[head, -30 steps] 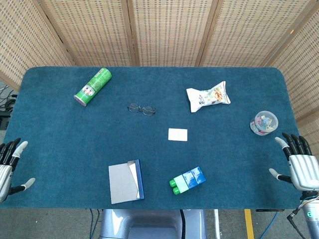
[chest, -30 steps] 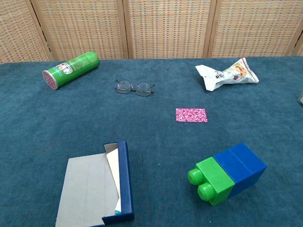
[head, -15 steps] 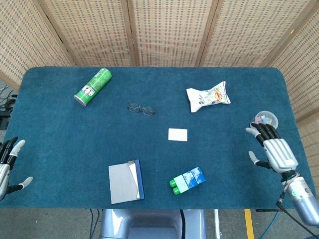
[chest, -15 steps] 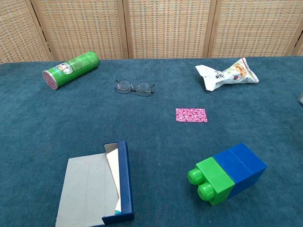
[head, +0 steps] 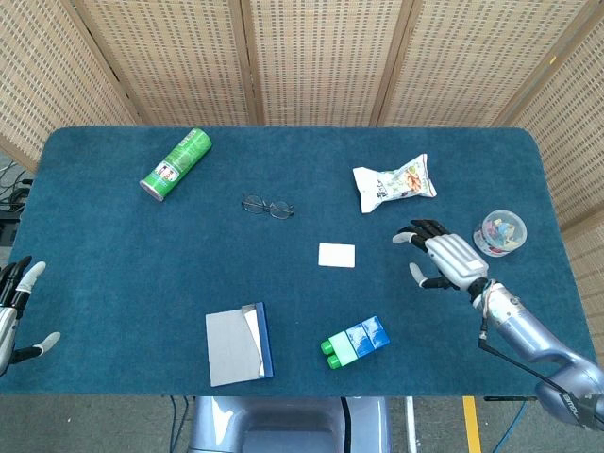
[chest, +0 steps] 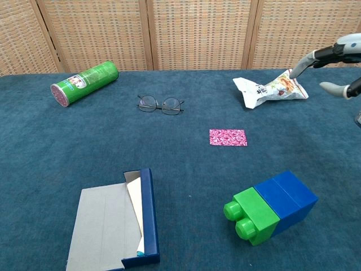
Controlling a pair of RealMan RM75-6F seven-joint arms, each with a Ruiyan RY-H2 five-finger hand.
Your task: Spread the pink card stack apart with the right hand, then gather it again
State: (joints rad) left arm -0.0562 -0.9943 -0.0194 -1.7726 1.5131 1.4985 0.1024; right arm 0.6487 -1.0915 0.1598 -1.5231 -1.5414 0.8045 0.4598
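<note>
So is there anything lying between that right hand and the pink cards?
Nothing visible. The right hand hovers open just right of the cards, with only bare table between them.

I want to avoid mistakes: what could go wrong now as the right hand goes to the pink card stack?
1. The right hand is open and apart from the pink card stack; the stack lies flat on the soft table cloth, so fingers may slide over it.
2. The snack bag lies close beside the hand's path and could be nudged.
3. A wide spread might push cards toward the block.
</note>
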